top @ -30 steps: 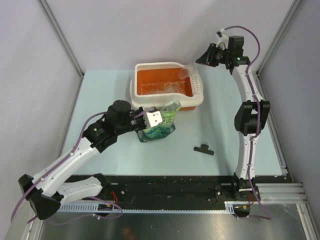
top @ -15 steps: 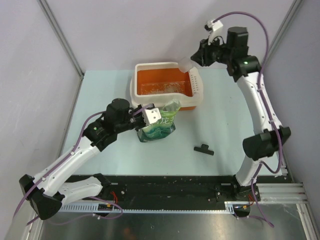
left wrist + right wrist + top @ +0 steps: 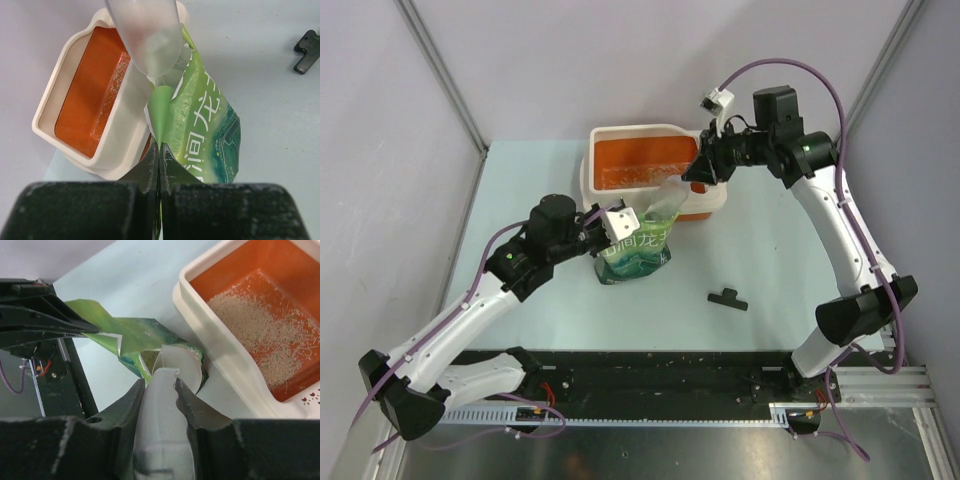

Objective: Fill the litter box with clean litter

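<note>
Logging litter box (image 3: 125,132) at far side of the desk (image 3: 520,300), unmoved, thin clean litter (image 3: 255,335) inside; green pouch (image 3: 200,130) just before it. I see my right hand (image 3: 159,385), clamped on the scoop (image 3: 147,35), swung from box to pouch mouth; left hand (image 3: 159,155) fully closed, pinching pouch's edge.

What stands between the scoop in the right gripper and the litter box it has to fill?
Nothing visible blocks it. The right gripper holds the scoop tip in the green pouch mouth, right beside the litter box; only the box's near cream rim lies between, likely cleared by a lift.
</note>
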`<state>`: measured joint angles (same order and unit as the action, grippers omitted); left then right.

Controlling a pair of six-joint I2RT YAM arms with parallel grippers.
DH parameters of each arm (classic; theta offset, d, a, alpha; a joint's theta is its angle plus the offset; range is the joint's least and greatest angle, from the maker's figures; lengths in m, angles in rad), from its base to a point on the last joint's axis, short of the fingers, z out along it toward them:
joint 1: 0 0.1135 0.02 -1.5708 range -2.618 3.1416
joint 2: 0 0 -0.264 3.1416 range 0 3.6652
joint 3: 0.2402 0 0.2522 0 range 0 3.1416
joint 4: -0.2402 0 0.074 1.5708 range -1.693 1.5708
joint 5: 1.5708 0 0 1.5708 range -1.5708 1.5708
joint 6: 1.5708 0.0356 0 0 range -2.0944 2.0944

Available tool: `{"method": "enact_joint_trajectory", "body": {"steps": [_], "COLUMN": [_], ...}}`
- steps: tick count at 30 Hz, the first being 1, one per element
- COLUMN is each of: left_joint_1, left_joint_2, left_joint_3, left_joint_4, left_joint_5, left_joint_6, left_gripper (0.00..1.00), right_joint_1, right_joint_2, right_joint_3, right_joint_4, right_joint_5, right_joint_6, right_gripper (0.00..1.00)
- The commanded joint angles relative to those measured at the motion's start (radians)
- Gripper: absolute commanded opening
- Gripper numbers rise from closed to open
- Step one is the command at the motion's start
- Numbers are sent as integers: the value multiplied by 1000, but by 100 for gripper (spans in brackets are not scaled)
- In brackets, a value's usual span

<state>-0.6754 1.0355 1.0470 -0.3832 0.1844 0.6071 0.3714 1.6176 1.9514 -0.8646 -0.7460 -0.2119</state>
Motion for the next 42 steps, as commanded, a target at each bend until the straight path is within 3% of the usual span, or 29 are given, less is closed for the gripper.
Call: {"method": "enact_joint_trajectory", "body": {"steps": [1, 9, 13, 14, 17, 20, 42], "left_joint_1": [10, 10, 10, 10, 8, 10, 10], "left_joint_2": [-26, -40, -40, -38, -35, -35, -60], "left_joint_3": [16, 33, 62, 68, 88, 93, 94], "left_joint_4": [32, 41, 44, 49, 49, 47, 58], "left_joint_5": [-30, -33, -40, -45, -42, -33, 26], "left_joint_6": [-18, -26, -50, -59, -75, -69, -75], "left_gripper": [0, 0, 0, 0, 0, 0, 0], "right_joint_1": [8, 96, 184, 195, 211, 213, 271], "right_joint_2": [-1, 57, 106, 116, 125, 133, 162], "right_joint_3": [21, 15, 26, 27, 40, 57, -226], "right_joint_4": [-45, -140, -50, -25, 21, 1, 42], "right_joint_5": [-18, 132, 343, 472, 630, 697, 744], "right_joint_6": [-82, -238, -109, -30, 135, 199, 341], "right_gripper": [0, 0, 0, 0, 0, 0, 0]}}
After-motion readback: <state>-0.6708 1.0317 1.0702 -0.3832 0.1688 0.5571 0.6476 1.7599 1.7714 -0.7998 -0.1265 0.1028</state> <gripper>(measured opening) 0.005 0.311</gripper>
